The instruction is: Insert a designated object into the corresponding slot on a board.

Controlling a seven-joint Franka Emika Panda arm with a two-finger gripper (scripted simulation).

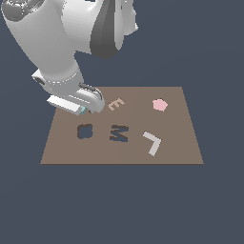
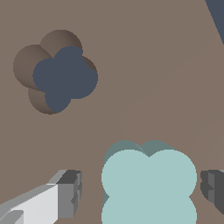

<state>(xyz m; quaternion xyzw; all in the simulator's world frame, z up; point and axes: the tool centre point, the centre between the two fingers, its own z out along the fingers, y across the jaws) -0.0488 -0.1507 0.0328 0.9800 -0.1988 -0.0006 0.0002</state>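
The light-teal clover piece [image 2: 148, 183] lies flat on the brown board [image 2: 153, 65]. My gripper [image 2: 142, 190] is open and straddles it: one finger [image 2: 68, 192] stands a small gap away, and the other finger [image 2: 213, 187] is close to its edge. The dark clover slot [image 2: 61, 76] is empty, a short way from the piece. In the exterior view my gripper [image 1: 86, 108] is low over the board [image 1: 181, 143] near its far left corner. Only a sliver of the teal piece [image 1: 83, 110] shows under it. The slot [image 1: 85, 131] lies just nearer the camera.
A dark M-shaped cutout [image 1: 119, 133] is to the exterior view's right of the slot. A tan letter E [image 1: 116, 103], a pink pentagon [image 1: 160, 105] and a pale L-shaped piece [image 1: 152, 142] lie on the board. The arm's bulk covers the upper left.
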